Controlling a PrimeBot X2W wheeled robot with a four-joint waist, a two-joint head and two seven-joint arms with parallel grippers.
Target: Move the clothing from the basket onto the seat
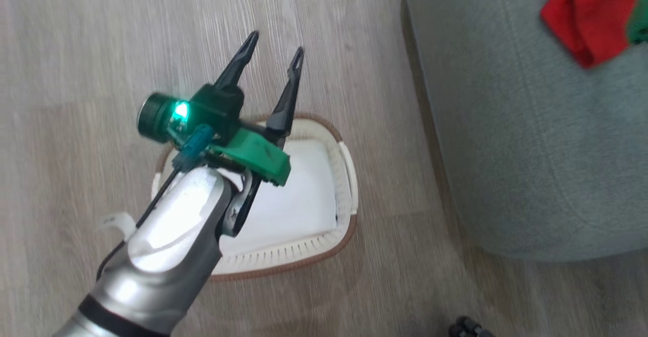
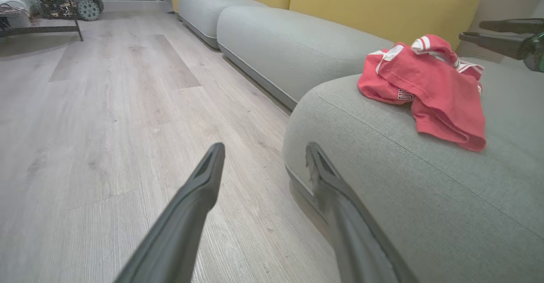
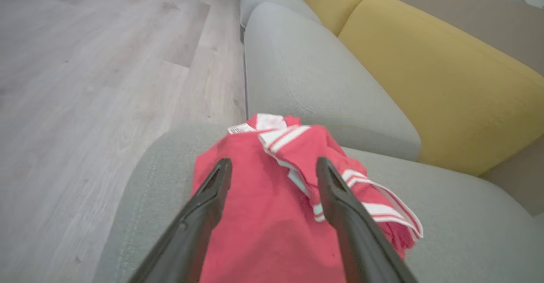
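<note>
The cream basket stands on the wooden floor with its white bottom bare. My left gripper hovers above it, open and holding nothing; in the left wrist view the left gripper points at the floor beside the seat's rounded corner. The red clothing with white stripes lies bunched on the grey-green seat. My right gripper is open just above the clothing, fingers clear of it. The right gripper also shows beyond the clothing.
Yellow back cushions line the rear of the sofa, and more grey seat cushions run along the floor. A wheeled cart stands far off. A small dark object sits on the floor near the seat.
</note>
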